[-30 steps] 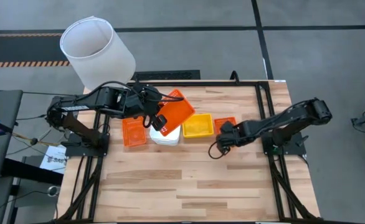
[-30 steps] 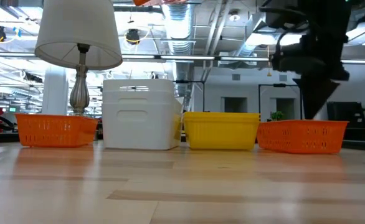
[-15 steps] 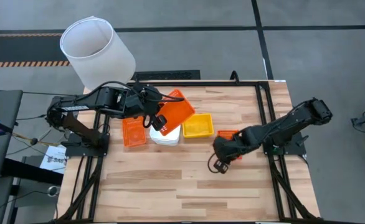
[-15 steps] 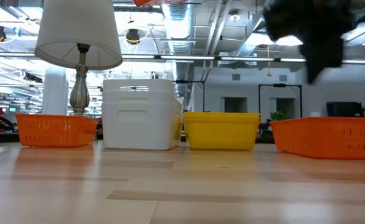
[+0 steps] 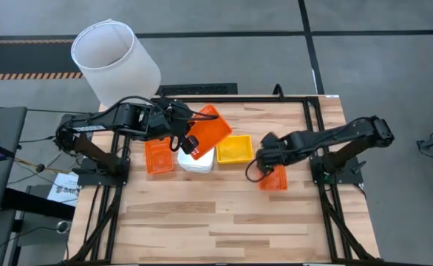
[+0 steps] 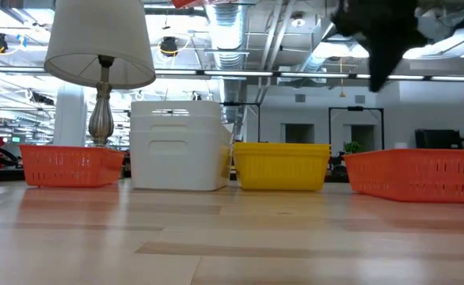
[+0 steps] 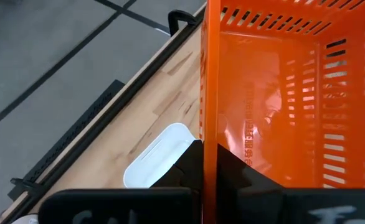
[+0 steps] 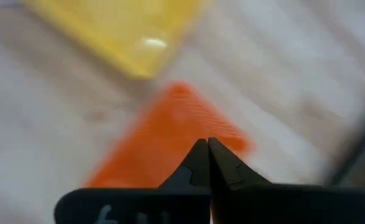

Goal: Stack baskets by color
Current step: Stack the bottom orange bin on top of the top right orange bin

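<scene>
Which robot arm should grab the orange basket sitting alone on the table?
Probably the right. The right gripper is shut, holds nothing and hangs well above that orange basket. The left gripper is busy, clamped on another orange basket lifted over the white stack.

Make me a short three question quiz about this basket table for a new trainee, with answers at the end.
1. True or false: the left tool holds an orange basket raised over the white basket stack.
2. Which colour is the basket lying on the table nearest the right tool? A white, B orange, C yellow.
3. Fill in: right of the white stack sits the ____ basket stack.

Key: 1 true. 2 B. 3 yellow.
</scene>
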Robot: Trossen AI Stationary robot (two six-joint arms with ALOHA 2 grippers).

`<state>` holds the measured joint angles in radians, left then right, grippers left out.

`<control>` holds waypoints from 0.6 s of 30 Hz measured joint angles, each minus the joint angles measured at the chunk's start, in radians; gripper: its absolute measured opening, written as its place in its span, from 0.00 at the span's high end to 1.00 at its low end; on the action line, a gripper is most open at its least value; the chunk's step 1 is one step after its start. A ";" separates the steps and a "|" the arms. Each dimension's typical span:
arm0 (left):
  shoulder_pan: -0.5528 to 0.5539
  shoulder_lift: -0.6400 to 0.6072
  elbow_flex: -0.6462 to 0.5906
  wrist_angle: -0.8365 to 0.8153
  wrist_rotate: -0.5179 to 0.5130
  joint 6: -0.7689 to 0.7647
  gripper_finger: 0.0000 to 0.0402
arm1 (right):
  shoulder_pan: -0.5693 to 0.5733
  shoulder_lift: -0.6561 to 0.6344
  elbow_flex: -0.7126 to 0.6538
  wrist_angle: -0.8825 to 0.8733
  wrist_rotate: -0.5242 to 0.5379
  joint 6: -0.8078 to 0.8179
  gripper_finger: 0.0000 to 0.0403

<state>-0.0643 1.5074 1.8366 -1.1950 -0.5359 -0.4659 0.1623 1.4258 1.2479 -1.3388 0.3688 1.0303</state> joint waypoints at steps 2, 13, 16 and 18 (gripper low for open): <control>0.000 0.000 0.000 0.000 0.000 -0.009 1.00 | -0.028 -0.001 -0.018 -0.092 0.034 0.043 0.99; 0.000 0.000 0.000 0.000 -0.001 -0.016 1.00 | -0.152 0.001 -0.316 0.059 0.052 0.055 0.99; 0.000 0.000 0.000 0.000 -0.001 -0.013 1.00 | -0.174 0.001 -0.355 0.076 -0.009 0.053 0.99; 0.000 0.000 0.000 0.000 -0.002 -0.013 1.00 | -0.165 0.000 -0.355 0.081 -0.053 0.053 0.99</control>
<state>-0.0643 1.5074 1.8364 -1.1950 -0.5377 -0.4786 -0.0025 1.4261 0.8928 -1.2579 0.3156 1.0836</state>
